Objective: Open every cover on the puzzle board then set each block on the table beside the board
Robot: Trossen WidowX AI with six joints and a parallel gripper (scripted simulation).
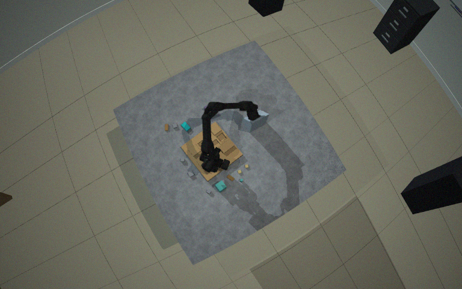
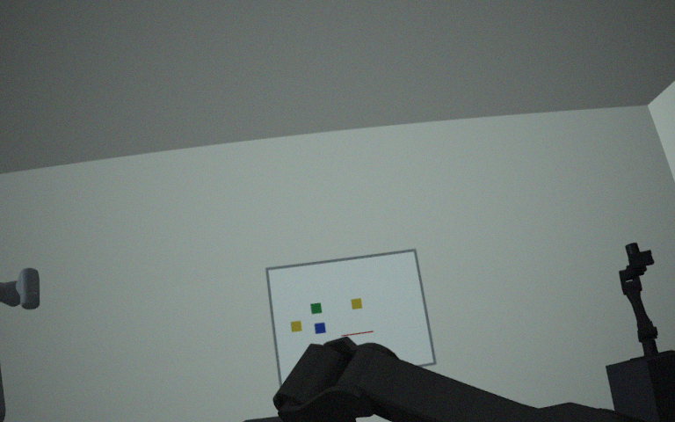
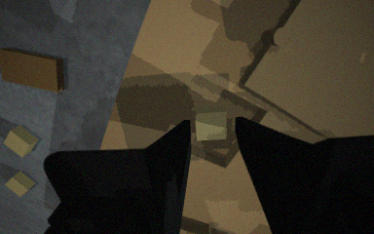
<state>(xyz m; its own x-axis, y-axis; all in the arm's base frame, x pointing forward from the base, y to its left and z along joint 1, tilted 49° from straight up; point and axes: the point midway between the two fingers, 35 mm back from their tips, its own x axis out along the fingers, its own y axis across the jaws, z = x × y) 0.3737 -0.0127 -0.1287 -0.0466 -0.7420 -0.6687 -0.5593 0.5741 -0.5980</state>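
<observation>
The tan puzzle board (image 1: 234,153) (image 3: 170,34) lies on the grey mat. My gripper (image 1: 212,165) (image 3: 212,125) hangs over the board's near corner, fingers partly open with nothing between them. In the wrist view a small pale yellow block (image 3: 210,126) sits in a sunken well right below the gap between the fingertips. A large flat cover (image 3: 317,73) lies to the upper right of that well. Some of the board's wells are hidden by my arm in the top view. The exterior view shows my arm (image 2: 348,382) against a wall.
Loose blocks lie on the mat around the board: a teal one (image 1: 185,126), an orange one (image 1: 166,127), a larger teal one (image 1: 220,185), a brown one (image 1: 230,177) (image 3: 31,70), two small yellow ones (image 1: 239,171) (image 3: 20,141) (image 3: 19,183), and small grey ones (image 1: 190,174). The arm's base (image 1: 255,120) stands behind the board.
</observation>
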